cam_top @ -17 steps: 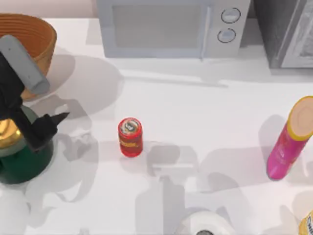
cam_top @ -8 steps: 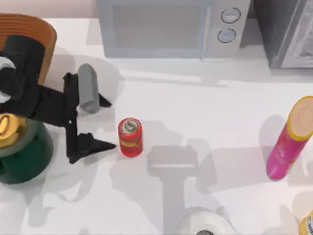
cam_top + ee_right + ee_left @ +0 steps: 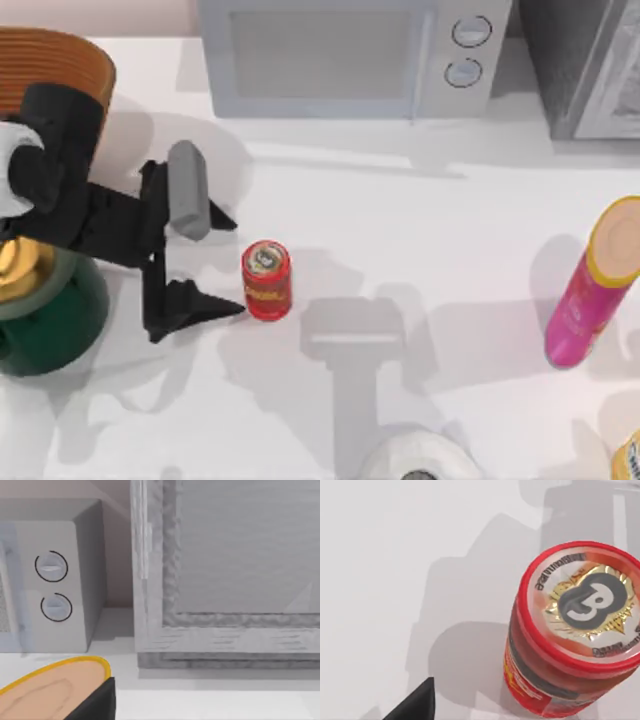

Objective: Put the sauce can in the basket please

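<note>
The left hand (image 3: 232, 265) has advanced slightly toward the sauce can (image 3: 266, 280), fingers spread wide and empty. Approach step; next, straddle the can and close.

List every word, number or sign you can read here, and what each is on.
"B": big grey letter on the sauce can lid, seen reversed in the left wrist view.
Lid rim lettering: too blurred to read.
Yellow label band: unreadable.
Microwave dials: no readable marks.
Pink tube: none readable.
</note>
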### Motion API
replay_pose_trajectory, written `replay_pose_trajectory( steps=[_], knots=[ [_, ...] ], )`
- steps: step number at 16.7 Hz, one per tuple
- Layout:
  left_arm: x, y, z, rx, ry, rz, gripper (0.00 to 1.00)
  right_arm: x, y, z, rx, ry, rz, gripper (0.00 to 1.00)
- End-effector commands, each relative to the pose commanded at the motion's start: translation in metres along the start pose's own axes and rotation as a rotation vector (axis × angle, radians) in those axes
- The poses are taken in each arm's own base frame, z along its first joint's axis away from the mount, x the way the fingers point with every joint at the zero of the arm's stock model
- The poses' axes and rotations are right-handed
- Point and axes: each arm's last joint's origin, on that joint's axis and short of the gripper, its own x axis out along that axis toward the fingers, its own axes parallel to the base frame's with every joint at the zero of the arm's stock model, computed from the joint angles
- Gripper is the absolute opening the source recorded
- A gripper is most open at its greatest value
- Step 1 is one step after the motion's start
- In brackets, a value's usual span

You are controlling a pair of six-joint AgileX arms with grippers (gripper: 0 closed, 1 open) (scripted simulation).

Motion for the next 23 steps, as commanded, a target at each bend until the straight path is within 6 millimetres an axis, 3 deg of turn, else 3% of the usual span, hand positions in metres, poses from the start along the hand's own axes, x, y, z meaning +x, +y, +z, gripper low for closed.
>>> replay_pose_trajectory(
  steps=[9,14,23],
  knots=[
    [0.063,0.0,0.0,0.0,0.0,-0.004,1.0,0.0,0.0,0.0,0.0,0.0,0.0,1.0],
    [0.068,0.0,-0.001,0.001,0.0,-0.004,1.0,0.0,0.0,0.0,0.0,0.0,0.0,1.0],
    [0.068,0.0,-0.001,0.001,0.0,-0.004,0.32,0.0,0.0,0.0,0.0,0.0,0.0,1.0]
  ],
)
